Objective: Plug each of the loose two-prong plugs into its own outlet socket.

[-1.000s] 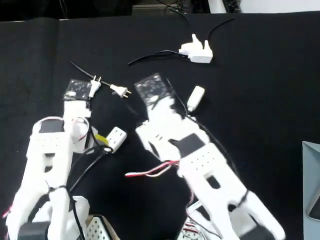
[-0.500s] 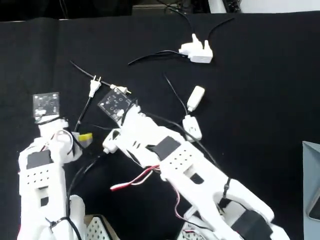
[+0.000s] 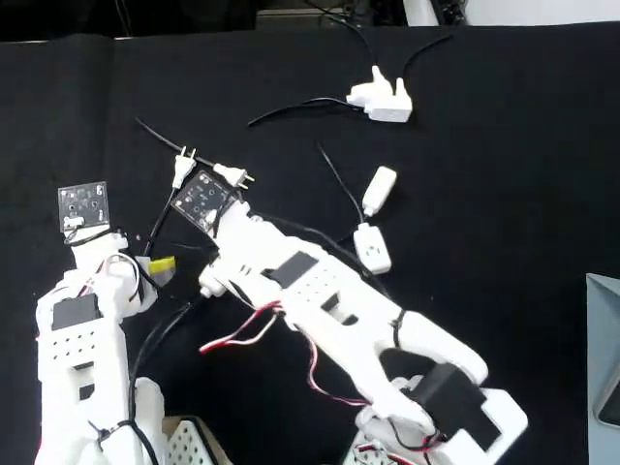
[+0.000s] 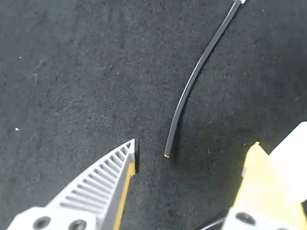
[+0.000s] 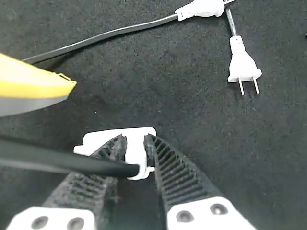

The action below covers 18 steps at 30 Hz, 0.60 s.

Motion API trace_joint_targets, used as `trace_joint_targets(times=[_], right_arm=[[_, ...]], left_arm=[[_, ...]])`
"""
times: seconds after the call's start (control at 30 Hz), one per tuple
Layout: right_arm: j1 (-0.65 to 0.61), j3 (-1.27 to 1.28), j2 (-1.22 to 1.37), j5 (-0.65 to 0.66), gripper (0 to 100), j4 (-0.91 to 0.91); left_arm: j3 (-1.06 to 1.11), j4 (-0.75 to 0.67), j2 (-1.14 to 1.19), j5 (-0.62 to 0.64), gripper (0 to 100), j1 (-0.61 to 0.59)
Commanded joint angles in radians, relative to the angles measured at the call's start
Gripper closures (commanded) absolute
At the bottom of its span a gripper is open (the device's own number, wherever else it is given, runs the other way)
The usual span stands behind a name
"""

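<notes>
your left gripper (image 4: 192,147) is spread wide and holds nothing, with the grey ridged finger (image 4: 108,182) on one side and the yellow finger (image 4: 259,182) on the other. the cut end of a thin black wire (image 4: 187,91) lies on the black cloth (image 4: 72,72) between the two tips. it is closer to the grey one and touches neither.

your right gripper (image 5: 135,140) is pinching a white outlet socket (image 5: 135,152) across its middle, with a ridged black finger pressed on each flank. a thick black cable (image 5: 62,162) crosses in front of one finger and ends at the socket. the left gripper's yellow finger sits off to that same side, near the socket but apart from it. ahead of the right gripper's tips two loose white two-prong plugs lie on the cloth. the nearer plug (image 5: 244,62) has its prongs pointing back toward the gripper. the farther plug (image 5: 201,8) lies just past it on a dark cord.

from the high view, a second socket (image 3: 373,247) rests to the right of the right gripper, just beside that arm. an oblong socket (image 3: 380,189) lies just beyond it. well beyond both, a white block (image 3: 387,108) has a plug body against it.
</notes>
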Motion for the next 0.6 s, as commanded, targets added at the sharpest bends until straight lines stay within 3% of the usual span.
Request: trace_joint_targets(times=[0.0, 0.57], right_arm=[[-0.008, -0.067, 0.012, 0.032, 98.7, -0.02], [0.031, -0.062, 0.022, 0.063, 98.7, -0.044]], left_arm=[[-0.005, -0.02, -0.015, 0.009, 65, -0.004], [0.005, -0.018, -0.015, 0.005, 65, 0.022]])
